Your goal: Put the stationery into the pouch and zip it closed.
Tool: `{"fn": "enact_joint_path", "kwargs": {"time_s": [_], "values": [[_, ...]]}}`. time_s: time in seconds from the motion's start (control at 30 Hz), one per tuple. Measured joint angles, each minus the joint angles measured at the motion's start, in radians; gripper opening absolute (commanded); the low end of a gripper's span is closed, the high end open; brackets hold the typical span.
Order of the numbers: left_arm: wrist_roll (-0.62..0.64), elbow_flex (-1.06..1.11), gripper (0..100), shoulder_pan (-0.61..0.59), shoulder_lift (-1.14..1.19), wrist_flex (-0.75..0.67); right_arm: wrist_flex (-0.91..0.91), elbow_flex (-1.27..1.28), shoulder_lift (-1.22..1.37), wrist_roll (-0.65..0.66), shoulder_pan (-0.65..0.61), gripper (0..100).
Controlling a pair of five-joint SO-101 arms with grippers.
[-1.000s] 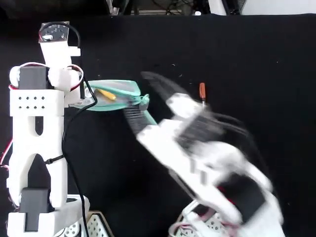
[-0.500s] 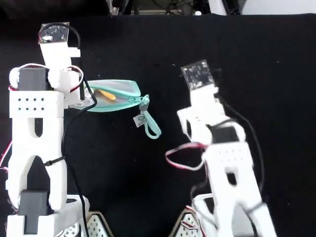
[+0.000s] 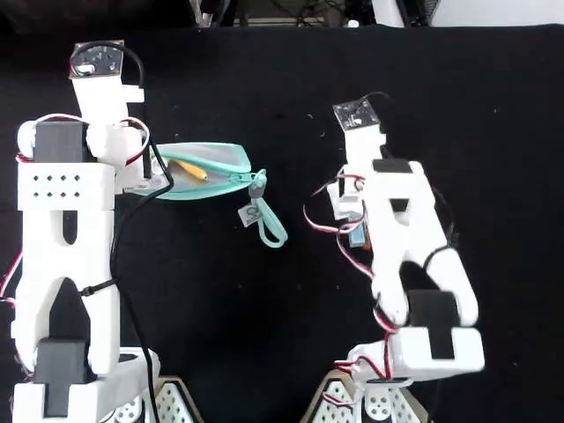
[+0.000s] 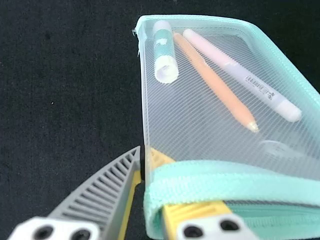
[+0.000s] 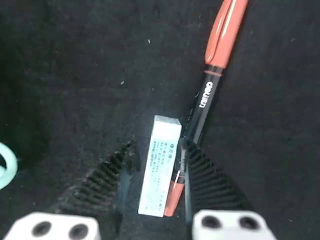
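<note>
One delta, right gripper (image 5: pixel 157 145): swung right, away from pouch (image 3: pixel 207 172), now over eraser (image 5: pixel 159 167), jaws open astride it, pen (image 5: pixel 220 45) alongside. Left gripper (image 4: pixel 145 155): still clamped on pouch's left end.

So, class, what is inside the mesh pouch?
Through the mesh pouch you see a white-and-teal tube, an orange pencil and a pink-white pen. The teal zipper band hides whatever lies along that edge.
</note>
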Motion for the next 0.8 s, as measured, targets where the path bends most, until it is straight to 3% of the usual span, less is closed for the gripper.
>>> {"fn": "enact_joint_path", "kwargs": {"time_s": [0.33, 0.8], "values": [[0.000, 0.000, 3, 0.000, 0.000, 0.000, 0.011, -0.009, 0.031, 0.100, 0.002, 13.4], [0.000, 0.000, 3, 0.000, 0.000, 0.000, -0.008, -0.020, 0.061, 0.107, -0.092, 13.7]]}}
